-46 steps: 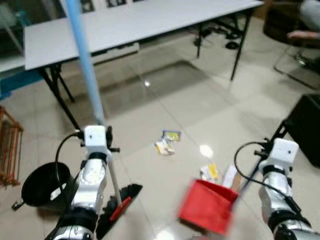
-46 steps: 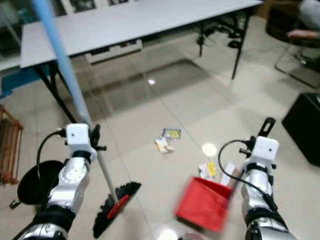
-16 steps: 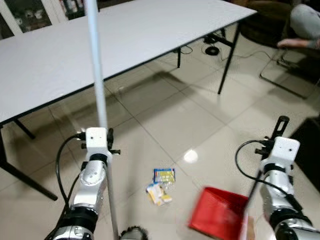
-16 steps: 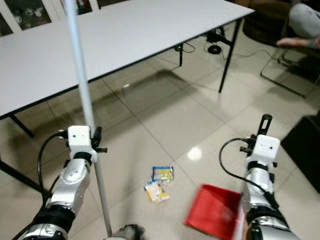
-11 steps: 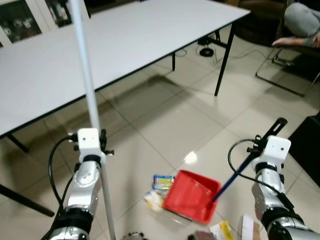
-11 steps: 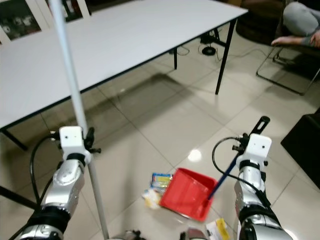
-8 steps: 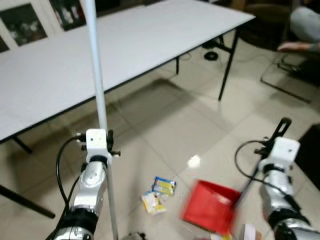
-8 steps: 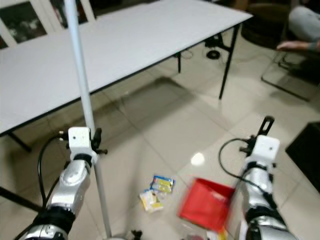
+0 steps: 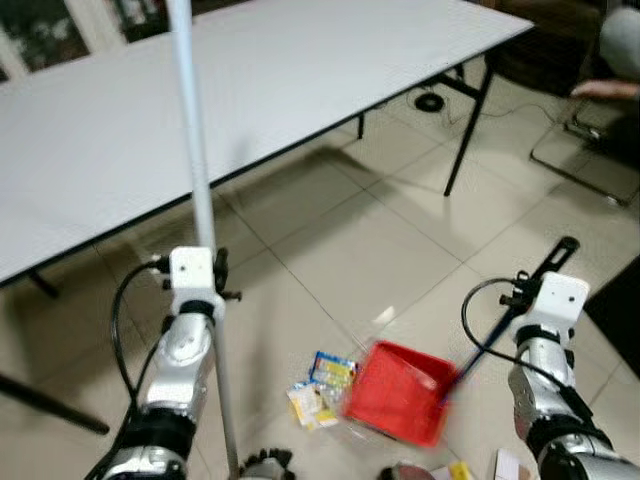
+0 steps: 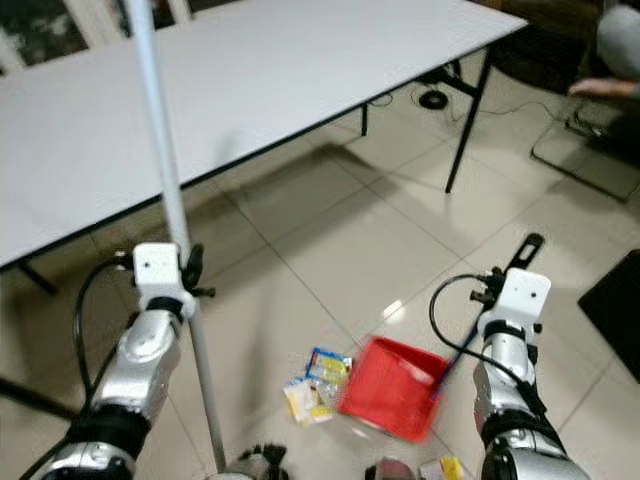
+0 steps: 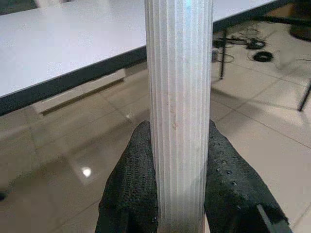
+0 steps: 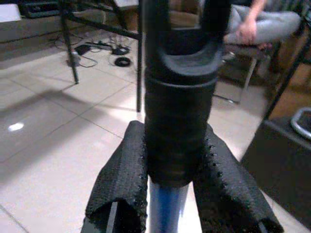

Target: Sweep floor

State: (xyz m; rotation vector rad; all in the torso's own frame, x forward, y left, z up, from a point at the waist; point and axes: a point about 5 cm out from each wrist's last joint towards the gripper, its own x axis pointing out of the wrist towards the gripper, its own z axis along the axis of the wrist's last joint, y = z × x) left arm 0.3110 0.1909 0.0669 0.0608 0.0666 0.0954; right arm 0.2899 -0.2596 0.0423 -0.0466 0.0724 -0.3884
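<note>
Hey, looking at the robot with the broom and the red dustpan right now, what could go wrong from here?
The red dustpan sits right beside the wrappers, so pushing it further may scatter them instead of catching them. More litter lies nearer the robot, behind the pan, and could get missed. The broom pole in the left gripper rises close to the white table edge and could knock it on a swing.

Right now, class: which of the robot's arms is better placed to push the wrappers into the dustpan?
Left. The left gripper holds the broom pole, whose head is beside the wrappers. The right gripper only steadies the red dustpan next to them.
</note>
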